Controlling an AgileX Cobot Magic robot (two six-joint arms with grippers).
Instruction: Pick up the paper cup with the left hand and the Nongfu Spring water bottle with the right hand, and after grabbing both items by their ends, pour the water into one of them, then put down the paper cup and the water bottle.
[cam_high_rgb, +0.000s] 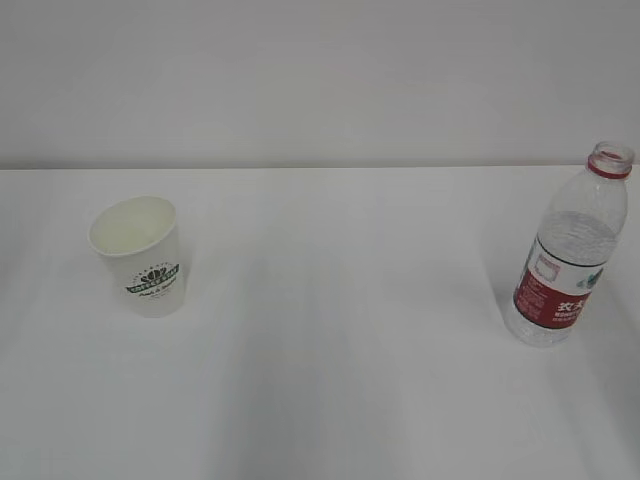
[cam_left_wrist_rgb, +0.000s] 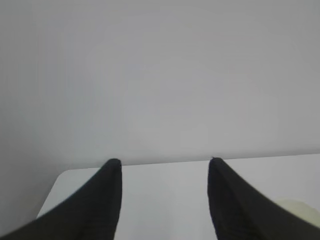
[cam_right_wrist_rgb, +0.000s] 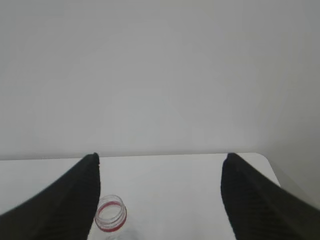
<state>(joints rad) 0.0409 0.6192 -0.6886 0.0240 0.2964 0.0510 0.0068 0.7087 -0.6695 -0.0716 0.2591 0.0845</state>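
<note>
Both black two-fingered grippers, left (cam_left_wrist_rgb: 165, 200) and right (cam_right_wrist_rgb: 160, 197), stand spread and empty. White paper cup (cam_high_rgb: 140, 255) rests upright toward the white table's (cam_high_rgb: 330, 370) left edge, uncapped clear ribbed bottle (cam_high_rgb: 570, 260) near its right edge: well apart, one per arm.

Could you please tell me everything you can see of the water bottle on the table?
The water bottle is clear ribbed plastic with a red-and-white label and a red neck ring, and has no cap. It stands upright on the white table, at the right of the exterior view, apart from everything else. Nothing touches it. The right wrist view shows its open mouth from above.
</note>
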